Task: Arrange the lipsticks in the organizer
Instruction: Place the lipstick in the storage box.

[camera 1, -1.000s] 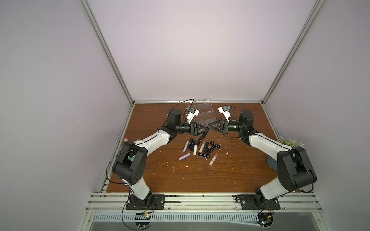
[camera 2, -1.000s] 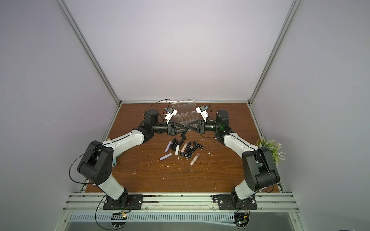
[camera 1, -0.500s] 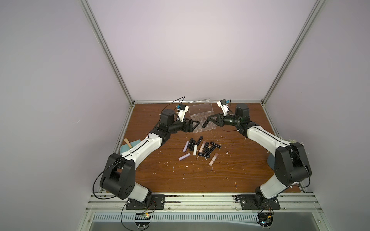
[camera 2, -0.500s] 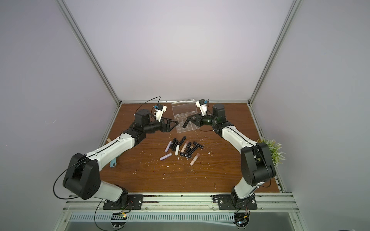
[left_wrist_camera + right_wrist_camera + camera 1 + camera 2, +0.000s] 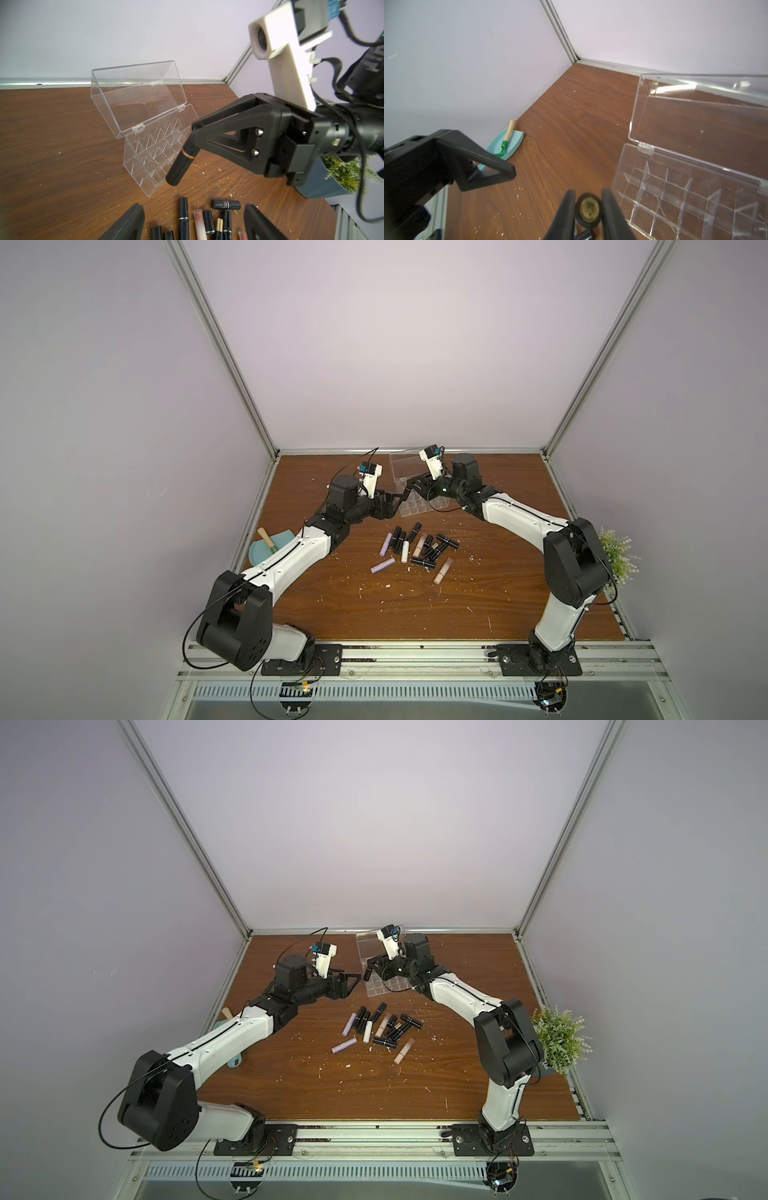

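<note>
- Roughly a dozen lipsticks (image 5: 419,549) lie loose in a heap on the tabletop (image 5: 415,614), nearer my bases than either tool. The bare wood in front of them gives room to back off.
- Level with that heap, the dustpan (image 5: 258,559) hugs the left rail and the plant (image 5: 617,556) sits at the right edge. Both are well apart from my work.
- My left tool (image 5: 353,982) stands wide open and empty, near the organizer's end. I judge it should pull aside so it does not crowd the drop.
- My right tool (image 5: 193,134) is pinched on one end of a black gold-banded lipstick (image 5: 180,164). It hangs tilted, free end down, at the edge of the organizer (image 5: 136,164), and as far as I can tell it is not yet over a cell.
- To place it well, I should stand the tube upright, centre it over one square compartment, lower it between the dividers, then let go. A tilted tube would likely catch on those thin walls.
- Every compartment I can see is empty, so I would start at a corner cell.
- Its lid (image 5: 137,97) leans open behind the grid, close to the back wall (image 5: 395,364), so I should come in from the front.
</note>
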Robot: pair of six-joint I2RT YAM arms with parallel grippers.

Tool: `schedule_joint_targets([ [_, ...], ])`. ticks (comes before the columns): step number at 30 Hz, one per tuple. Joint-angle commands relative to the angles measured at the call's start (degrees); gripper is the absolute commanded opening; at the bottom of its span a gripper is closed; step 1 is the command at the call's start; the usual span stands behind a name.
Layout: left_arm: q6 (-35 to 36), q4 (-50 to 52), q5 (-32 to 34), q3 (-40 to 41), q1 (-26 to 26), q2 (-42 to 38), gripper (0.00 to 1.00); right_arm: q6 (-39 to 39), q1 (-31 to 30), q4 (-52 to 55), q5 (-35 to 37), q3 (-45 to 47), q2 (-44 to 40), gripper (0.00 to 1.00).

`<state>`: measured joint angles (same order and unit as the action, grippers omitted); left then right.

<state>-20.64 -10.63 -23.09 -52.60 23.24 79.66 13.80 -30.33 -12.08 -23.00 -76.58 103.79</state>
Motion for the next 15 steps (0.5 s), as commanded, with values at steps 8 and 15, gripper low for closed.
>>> schedule_joint_targets([
  [8,2.38,-2.27,5.36,2.39,-0.7,-4.39,0.79,-8.13,-3.56,-1.54,16.52,-1.95,0.81,0.15],
  [15,2.54,-2.98,6.79,3.46,-0.86,-5.79,0.8,-9.06,-3.59,-2.25,18.84,-3.45,2.73,0.15],
])
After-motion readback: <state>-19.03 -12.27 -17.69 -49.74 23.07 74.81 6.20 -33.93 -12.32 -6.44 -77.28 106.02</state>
